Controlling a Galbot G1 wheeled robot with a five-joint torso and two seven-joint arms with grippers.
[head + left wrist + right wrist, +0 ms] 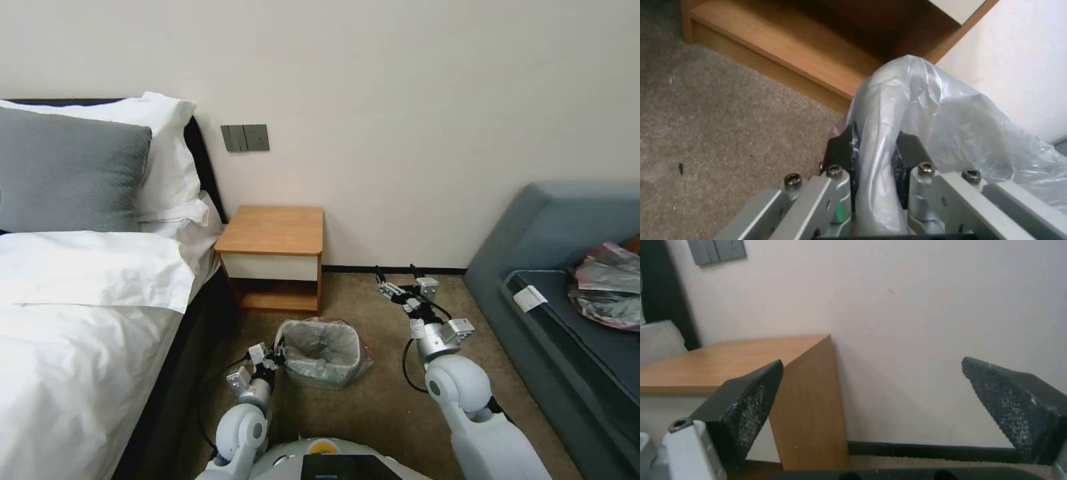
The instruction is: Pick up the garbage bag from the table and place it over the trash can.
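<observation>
Head view, largest items first: the bed [87, 320] fills the left of the frame and the blue-grey sofa [567, 267] the right edge, with a heap of grey and pink bags [610, 287] on its seat. The table [275, 257] stands against the wall at centre, its top bare. Below it, at lower centre, the trash can [325, 357] sits on the carpet with the garbage bag [320, 340] draped inside it and over its rim; a pinkish edge of the bag shows at the can's upper right.

My left gripper [277, 357] is at the can's left rim, touching the bag. In the left wrist view my left gripper [876, 156] is closed on a fold of the garbage bag [925, 113], the plastic pinched between the two dark pads, with the table's lower shelf [786, 46] beyond.

My right gripper [397, 273] hovers above the carpet right of centre, well apart from the can. In the right wrist view its fingers [751, 400] are spread wide and hold nothing.
</observation>
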